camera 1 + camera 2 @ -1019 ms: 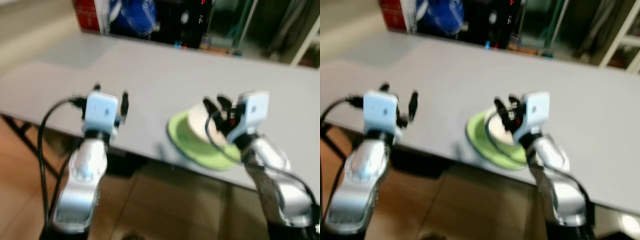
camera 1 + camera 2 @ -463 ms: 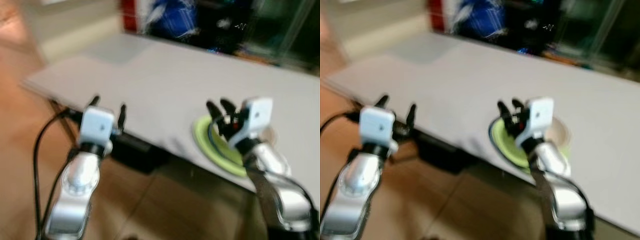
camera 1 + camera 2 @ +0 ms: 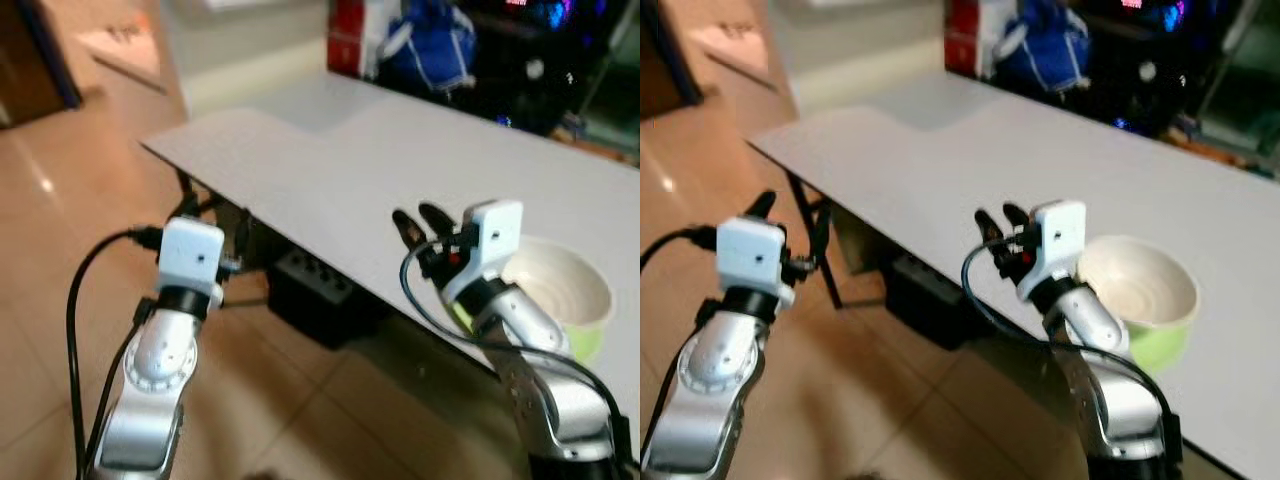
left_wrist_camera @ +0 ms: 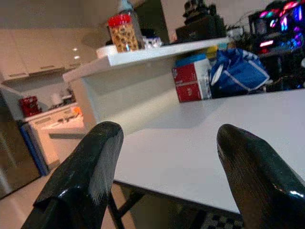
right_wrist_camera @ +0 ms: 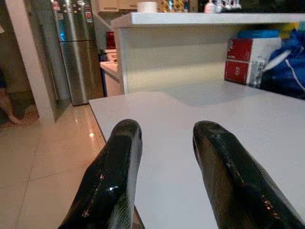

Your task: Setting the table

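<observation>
Green outside and cream inside, the bowl (image 3: pixel 1137 290) is set on the grey surface (image 3: pixel 400 170) near its front edge, at 3 o'clock of the right gripper (image 3: pixel 417 222), which is released and empty. The left gripper (image 4: pixel 167 162) is held spread before the surface corner, at 9 o'clock.

Home kitchen/dining area: steel fridge (image 5: pixel 78 47), white counter (image 4: pixel 157 50) w/ snack jar (image 4: pixel 123 32), dining table (image 3: pixel 400 170).

Pale grey table (image 3: pixel 330 160) bearing a bowl (image 3: pixel 1137 290), cream inside and lime green outside. Beyond the table: a red box (image 3: pixel 347 40) and a blue bag (image 3: pixel 432 50). Tan glossy floor tiles (image 3: pixel 60 210) beside the table.
</observation>
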Tool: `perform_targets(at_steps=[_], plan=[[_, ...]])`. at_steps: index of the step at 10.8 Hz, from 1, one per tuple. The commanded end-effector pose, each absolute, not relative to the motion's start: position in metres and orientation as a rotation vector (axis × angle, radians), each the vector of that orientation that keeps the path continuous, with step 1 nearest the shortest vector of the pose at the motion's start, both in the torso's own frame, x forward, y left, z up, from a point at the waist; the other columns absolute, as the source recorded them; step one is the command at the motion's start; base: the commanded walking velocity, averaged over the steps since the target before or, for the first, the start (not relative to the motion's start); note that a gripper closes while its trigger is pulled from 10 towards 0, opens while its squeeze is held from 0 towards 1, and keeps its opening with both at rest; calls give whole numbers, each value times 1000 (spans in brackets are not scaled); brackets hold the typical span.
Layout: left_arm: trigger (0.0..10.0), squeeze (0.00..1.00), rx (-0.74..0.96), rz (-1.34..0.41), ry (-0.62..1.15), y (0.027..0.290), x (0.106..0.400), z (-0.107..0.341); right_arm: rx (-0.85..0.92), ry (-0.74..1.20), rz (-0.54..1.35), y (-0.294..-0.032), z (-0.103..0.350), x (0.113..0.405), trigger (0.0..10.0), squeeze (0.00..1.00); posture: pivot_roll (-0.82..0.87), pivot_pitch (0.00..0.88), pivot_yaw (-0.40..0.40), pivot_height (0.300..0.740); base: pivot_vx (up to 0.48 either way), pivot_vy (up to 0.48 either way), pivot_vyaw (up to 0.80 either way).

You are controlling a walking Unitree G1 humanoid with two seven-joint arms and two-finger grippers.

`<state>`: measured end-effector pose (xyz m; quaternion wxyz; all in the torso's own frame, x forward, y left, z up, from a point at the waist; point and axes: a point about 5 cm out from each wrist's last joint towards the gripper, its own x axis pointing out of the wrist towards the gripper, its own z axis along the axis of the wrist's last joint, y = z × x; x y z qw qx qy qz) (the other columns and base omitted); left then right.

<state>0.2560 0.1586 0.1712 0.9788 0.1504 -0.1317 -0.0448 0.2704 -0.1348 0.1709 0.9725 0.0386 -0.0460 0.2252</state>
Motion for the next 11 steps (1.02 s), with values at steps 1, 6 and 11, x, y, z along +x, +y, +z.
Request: perform_targets(at_steps=[1,6,11], plan=[[10000,0,311,-101,-269,159,258,173,79,-97,478,-131,171,271,10000,0,-28,0,-27,740,409,0,800],[10000,0,325,-116,-273,158,260,172,81,-91,501,-129,170,273,10000,0,-24,0,-29,740,415,0,800],[10000,0,324,-116,-274,159,262,173,79,-97,513,-127,171,275,10000,0,-21,0,-29,740,413,0,800]])
